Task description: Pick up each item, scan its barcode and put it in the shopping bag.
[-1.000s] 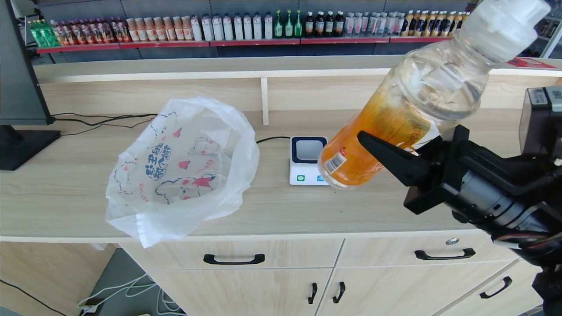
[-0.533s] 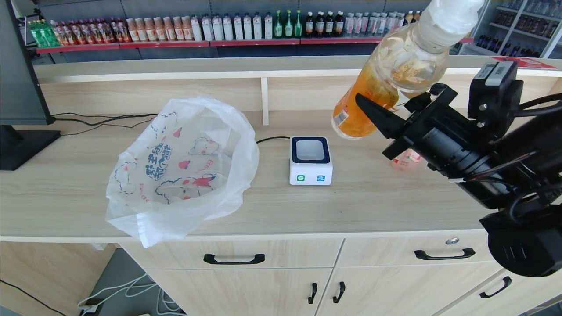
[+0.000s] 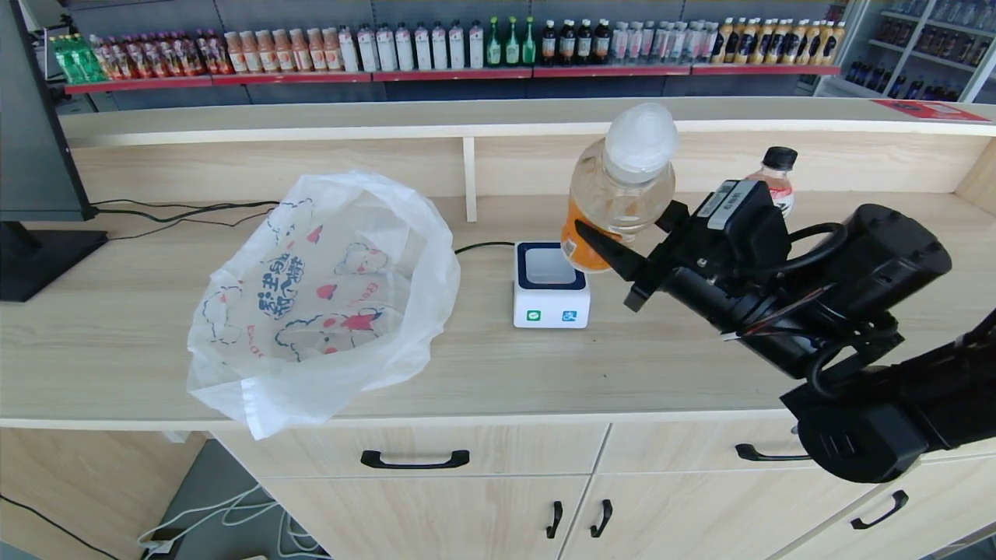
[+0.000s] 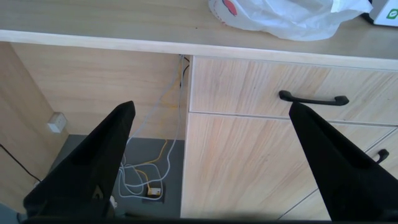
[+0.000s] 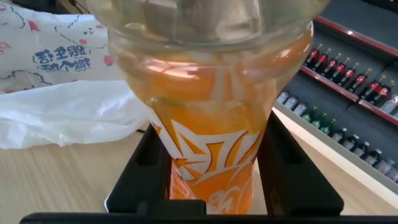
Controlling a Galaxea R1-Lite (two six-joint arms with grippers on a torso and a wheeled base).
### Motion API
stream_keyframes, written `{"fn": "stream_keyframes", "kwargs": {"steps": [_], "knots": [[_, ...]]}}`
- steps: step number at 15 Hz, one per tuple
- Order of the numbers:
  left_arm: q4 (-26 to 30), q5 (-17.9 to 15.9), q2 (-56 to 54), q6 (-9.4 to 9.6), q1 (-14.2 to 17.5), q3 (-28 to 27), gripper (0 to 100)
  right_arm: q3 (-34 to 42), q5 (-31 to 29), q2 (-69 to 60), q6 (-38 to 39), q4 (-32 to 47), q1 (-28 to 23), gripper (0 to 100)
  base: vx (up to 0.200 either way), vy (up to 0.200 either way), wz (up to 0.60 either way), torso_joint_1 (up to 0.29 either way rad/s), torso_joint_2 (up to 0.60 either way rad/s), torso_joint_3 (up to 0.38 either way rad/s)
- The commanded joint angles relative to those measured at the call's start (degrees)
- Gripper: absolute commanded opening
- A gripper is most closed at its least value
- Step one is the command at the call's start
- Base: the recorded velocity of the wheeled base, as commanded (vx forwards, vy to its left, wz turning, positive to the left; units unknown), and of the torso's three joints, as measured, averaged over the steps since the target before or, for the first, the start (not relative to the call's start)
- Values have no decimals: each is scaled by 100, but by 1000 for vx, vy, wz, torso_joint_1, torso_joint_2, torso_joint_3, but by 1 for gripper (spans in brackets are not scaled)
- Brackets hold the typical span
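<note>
My right gripper (image 3: 616, 229) is shut on an orange drink bottle (image 3: 615, 187) with a white cap, held tilted with its bottom just above the far right corner of the white barcode scanner (image 3: 549, 286). In the right wrist view the bottle (image 5: 211, 124) stands between the black fingers (image 5: 292, 168), with the bag (image 5: 62, 93) beyond it. The white printed shopping bag (image 3: 327, 295) lies open on the counter, left of the scanner. My left gripper (image 4: 211, 109) hangs open below the counter edge, facing the drawers, with nothing between its fingers.
A second bottle with a black cap (image 3: 774, 175) stands at the back right of the wooden counter (image 3: 117, 342). A monitor base (image 3: 39, 257) with cables sits far left. A drawer handle (image 4: 314, 98) lies ahead of the left gripper. Stocked shelves (image 3: 436, 54) line the back.
My right arm has carried the orange bottle down and to the left, from high at the right to just over the scanner. The black-capped bottle behind it has come into sight.
</note>
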Motion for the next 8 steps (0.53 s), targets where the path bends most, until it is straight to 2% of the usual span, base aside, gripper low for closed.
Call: {"fn": "stream_keyframes", "kwargs": {"steps": [1, 4, 8], "knots": [[-2, 0, 0, -1, 1, 0, 100, 0, -1, 77, -10, -11, 22, 0, 0, 0, 0, 0, 0, 0], [-2, 0, 0, -1, 1, 0, 100, -53, -634, 262, -396, 68, 383, 0, 0, 0, 0, 0, 0, 0], [-2, 0, 0, -1, 1, 0, 100, -563, -669, 622, -598, 68, 514, 0, 0, 0, 0, 0, 0, 0]]}}
